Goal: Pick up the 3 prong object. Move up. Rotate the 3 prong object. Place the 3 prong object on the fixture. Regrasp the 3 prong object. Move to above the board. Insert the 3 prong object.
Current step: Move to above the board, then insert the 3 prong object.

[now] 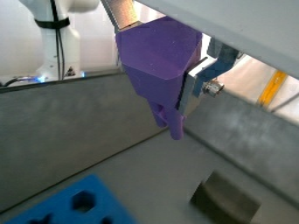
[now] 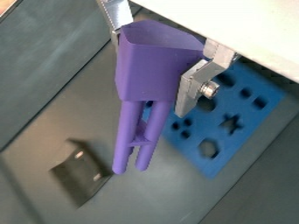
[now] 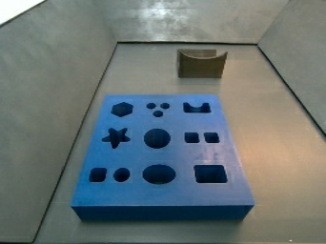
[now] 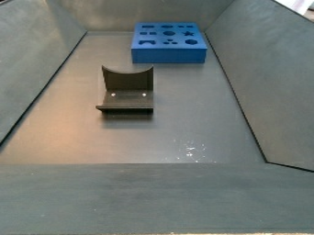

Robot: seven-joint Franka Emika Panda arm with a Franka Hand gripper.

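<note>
**Purple piece held high, prongs down**

The pincer (image 2: 158, 54) grips the 3 prong object (image 2: 145, 96) by its wide end, clear of the floor and out of both side views. The prongs hang free, probably so they can be turned. The fixture (image 4: 125, 90) sits well apart from the board (image 3: 159, 148), leaving room for a regrasp.

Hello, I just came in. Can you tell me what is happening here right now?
The robot's hand holds the 3 prong object in the air, prongs pointing down, above the grey floor. Both wrist views show this; the side views do not show the hand. The fixture stands bare, and the blue board has nothing inserted in its holes.
</note>
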